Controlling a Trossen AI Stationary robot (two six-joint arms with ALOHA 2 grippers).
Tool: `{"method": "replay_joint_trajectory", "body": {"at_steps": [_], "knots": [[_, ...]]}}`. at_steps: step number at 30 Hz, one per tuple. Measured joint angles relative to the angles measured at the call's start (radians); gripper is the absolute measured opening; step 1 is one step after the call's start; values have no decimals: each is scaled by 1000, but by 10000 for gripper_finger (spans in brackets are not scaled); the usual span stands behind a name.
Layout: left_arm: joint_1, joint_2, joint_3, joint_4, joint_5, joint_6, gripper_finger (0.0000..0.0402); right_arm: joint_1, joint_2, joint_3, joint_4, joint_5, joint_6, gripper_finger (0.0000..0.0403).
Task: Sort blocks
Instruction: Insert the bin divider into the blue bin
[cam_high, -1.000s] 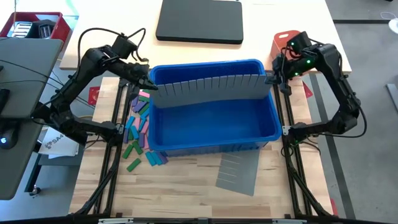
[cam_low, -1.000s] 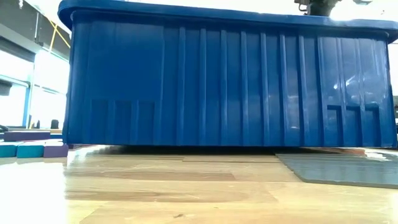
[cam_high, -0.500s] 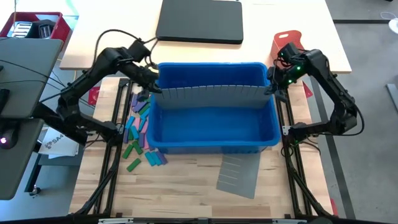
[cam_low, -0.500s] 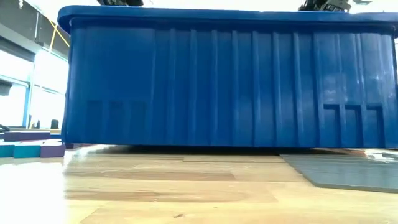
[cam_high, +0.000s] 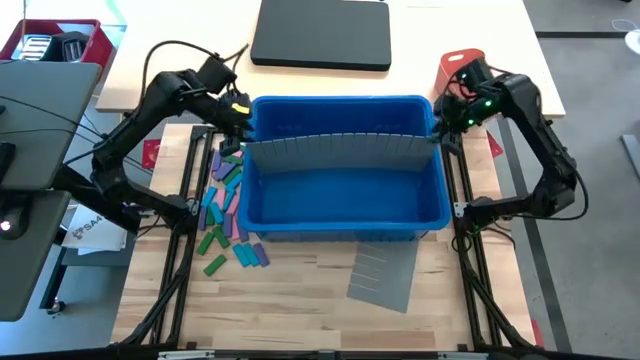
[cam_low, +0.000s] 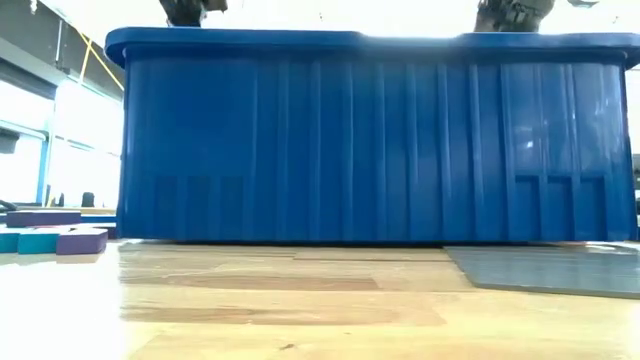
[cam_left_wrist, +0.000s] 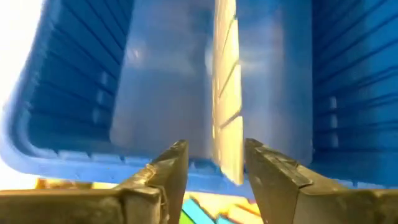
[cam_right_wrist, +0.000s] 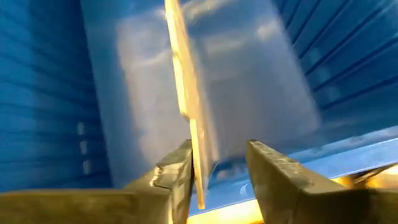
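A grey slotted divider sheet (cam_high: 340, 150) stands on edge across the blue bin (cam_high: 345, 225), reaching from its left wall to its right wall. My left gripper (cam_left_wrist: 214, 155) is open, its fingers on either side of the divider's left end (cam_left_wrist: 229, 162). My right gripper (cam_right_wrist: 221, 155) is open in the same way about the right end (cam_right_wrist: 198, 180). In the high view they sit over the bin's left rim (cam_high: 240, 135) and right rim (cam_high: 440, 130). The blocks (cam_high: 225, 200), green, pink, purple and blue, lie in a loose heap on the table left of the bin. My left gripper stands open about the divider's left end edge (cam_left_wrist: 229, 162), which lies close to one finger (cam_left_wrist: 267, 174); I cannot tell whether they touch. My right gripper stands open about the right end edge (cam_right_wrist: 198, 180), hard by one finger (cam_right_wrist: 177, 171); touching or not, I cannot tell.
A second grey slotted sheet (cam_high: 383, 275) lies flat on the table in front of the bin. An orange-red tray (cam_high: 458, 65) stands behind the right arm. A flat black case (cam_high: 320, 35) lies at the far edge, and a red crate (cam_high: 50, 40) at the far left.
Both grippers have opened and let go of the divider's ends. The divider, which stood raised above the bin's far part, has gone down and now stands lower, farther toward the bin's middle. The bin's rim sits lower in the low view than before.
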Motion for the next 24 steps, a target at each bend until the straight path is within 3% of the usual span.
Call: {"method": "replay_joint_trajectory", "body": {"at_steps": [4,7,10,16,24], "knots": [[-9,-7,14,92,63,-22,160,0,-6,69,76,-23,40,159],[-13,5,-11,182,123,-29,151,1,-5,57,155,-101,70,150],[-24,31,-51,264,127,-32,134,12,-4,-6,214,-196,80,116],[-52,85,-118,315,131,-55,98,68,-3,-149,239,-210,49,11],[-87,173,-182,315,130,-47,71,153,-3,-347,317,-213,-6,11]]}}
